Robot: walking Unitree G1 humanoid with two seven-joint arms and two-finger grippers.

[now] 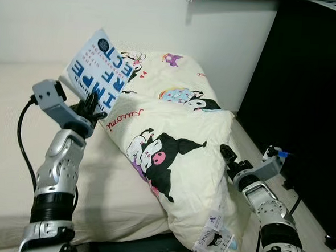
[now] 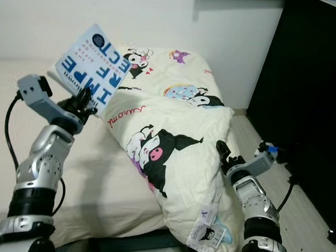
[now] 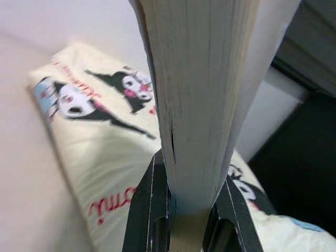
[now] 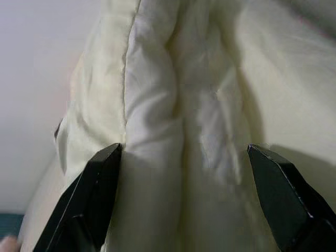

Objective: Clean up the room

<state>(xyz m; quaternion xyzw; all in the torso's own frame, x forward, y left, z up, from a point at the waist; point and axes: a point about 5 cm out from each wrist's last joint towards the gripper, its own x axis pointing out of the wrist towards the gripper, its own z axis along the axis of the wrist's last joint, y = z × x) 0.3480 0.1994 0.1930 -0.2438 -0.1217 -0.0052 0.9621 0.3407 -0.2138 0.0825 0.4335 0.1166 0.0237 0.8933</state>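
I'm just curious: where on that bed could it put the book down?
Bare sheet lies to the left of the folded comforter, by the left gripper clamping the book. The side near the right gripper is crowded with bedding.

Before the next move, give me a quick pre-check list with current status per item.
1. Left gripper clamped on the book: ok, both fingers pinch its lower edge.
2. Book clear of the bed: ok, held up above the mattress and the comforter.
3. Right gripper open: ok, fingers spread wide.
4. Right gripper placed at the comforter: ok, a fold of it lies between the fingers, not yet pinched.
5. Drop-off spot for the book: cannot tell, no shelf or table in view.
6. Comforter on the bed: not ok, its corner with the tags hangs over the edge.
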